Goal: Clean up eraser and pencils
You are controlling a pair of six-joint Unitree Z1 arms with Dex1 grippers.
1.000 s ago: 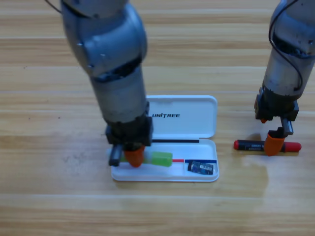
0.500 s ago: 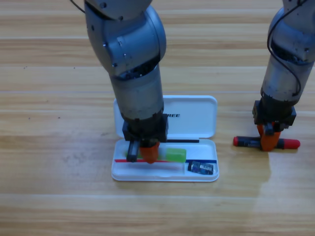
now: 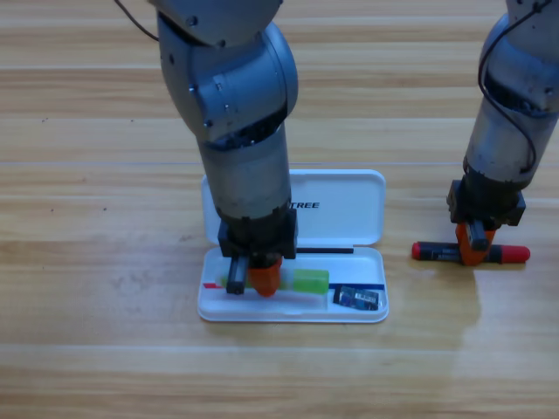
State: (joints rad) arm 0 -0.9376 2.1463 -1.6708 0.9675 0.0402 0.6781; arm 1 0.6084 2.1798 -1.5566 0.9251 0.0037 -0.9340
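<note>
The light green pencil [image 3: 310,279] is held lengthwise just above the tray of the open white case [image 3: 367,316]. My left gripper [image 3: 258,278] points down over the tray, shut on the pencil's left part and hiding it there. The dark eraser [image 3: 358,298] sits in the tray's right end. To the right of the case, the black pencil with red ends [image 3: 434,252] lies on the table. My right gripper [image 3: 472,249] stands down on its middle, shut on it, and hides that stretch.
The case's lid [image 3: 349,205] stands open behind the tray, partly under the left arm. The wooden table [image 3: 105,288] stretches to all sides of the case and the black pencil.
The left gripper carried the green pencil rightward along the tray, then settled. The right gripper lowered onto the black pencil and drew its jaws together. That pencil slid slightly left.
</note>
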